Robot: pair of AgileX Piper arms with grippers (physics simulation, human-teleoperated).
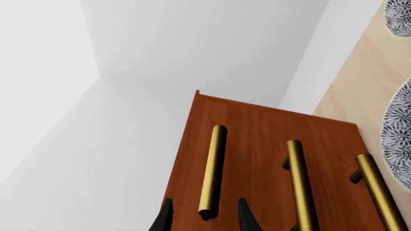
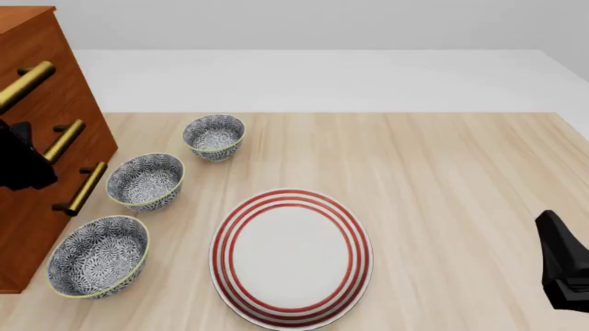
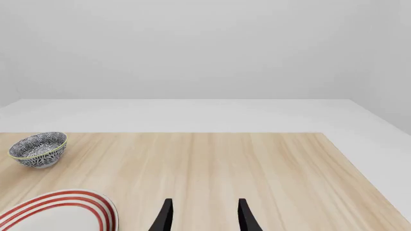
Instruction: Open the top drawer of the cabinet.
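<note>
Hovering my left pincer (image 1: 204, 216) at the cabinet (image 2: 41, 138), far left of the desk (image 2: 442, 179). Fingers spread, one either side of the near end of the top drawer's brass handle (image 1: 212, 171); not closed on it, and I cannot tell whether either finger touches the bar. Top drawer (image 1: 247, 144) looks flush with the cabinet front, so nothing of its inside shows. Two lower drawers sit shut below it, each with a like brass bar. Right pincer (image 3: 204, 216) low over bare desk at the right side, fingers spread, holding nothing. Three blue-patterned bowls in a row just beside the cabinet: near bowl (image 2: 98, 256), middle bowl (image 2: 145, 181), far bowl (image 2: 214, 136). All three upright; in the front view their insides show only the pattern, no contents. Red-ringed plate (image 2: 291, 256) lies flat near the desk's front, just right of the near bowl, with nothing on it.
</note>
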